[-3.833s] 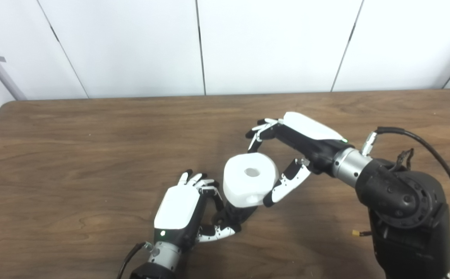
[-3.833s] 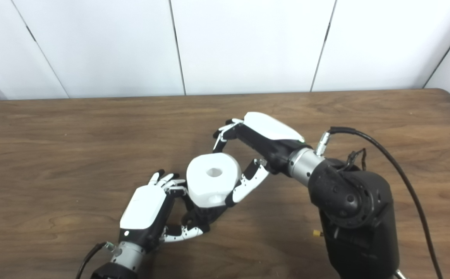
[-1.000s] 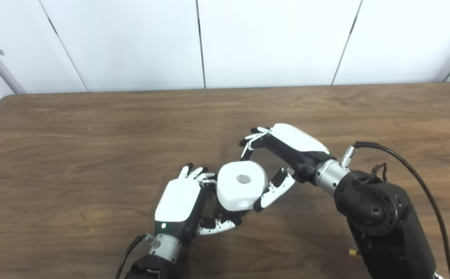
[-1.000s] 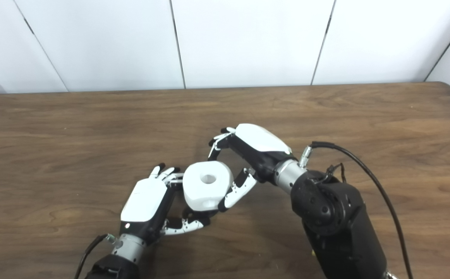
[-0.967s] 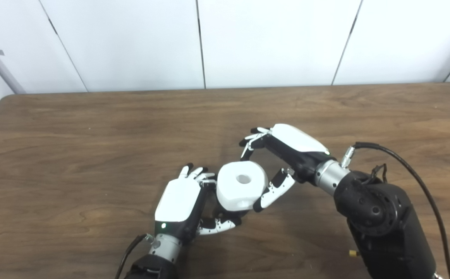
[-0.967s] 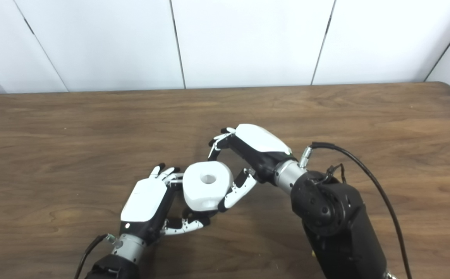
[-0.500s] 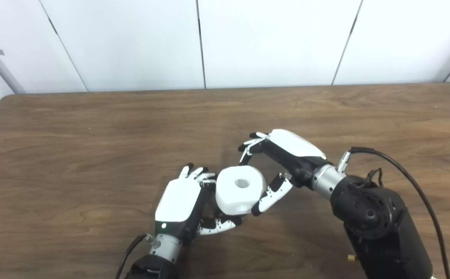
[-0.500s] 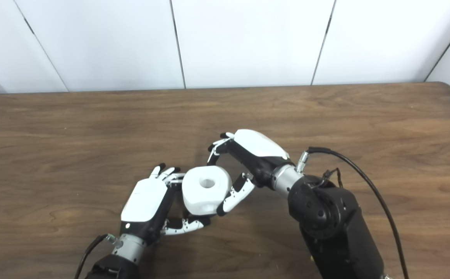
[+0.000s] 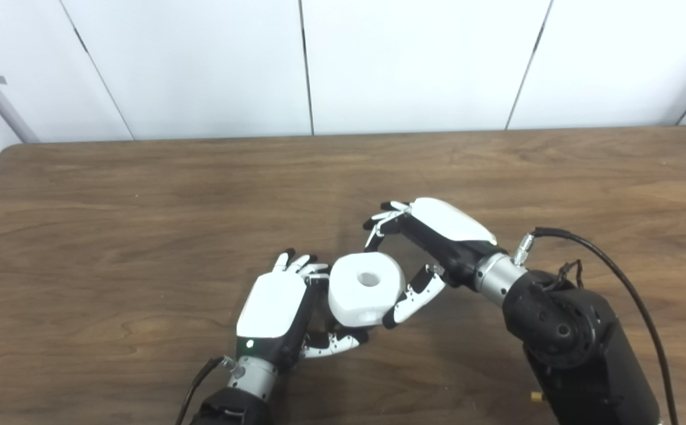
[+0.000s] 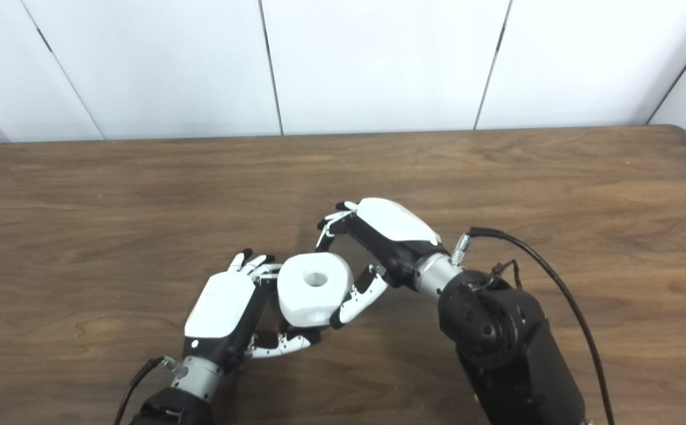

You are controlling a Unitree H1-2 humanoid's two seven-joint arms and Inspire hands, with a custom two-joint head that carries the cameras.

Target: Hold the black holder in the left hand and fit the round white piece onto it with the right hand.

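Though lower, round white piece (image 9: 366, 288) unreleased

The surface (image 9: 142, 195) is brown grained wood with a dull sheen, the round piece (image 9: 366, 289) smooth matt white plastic, and both hands' shells glossy white plastic.
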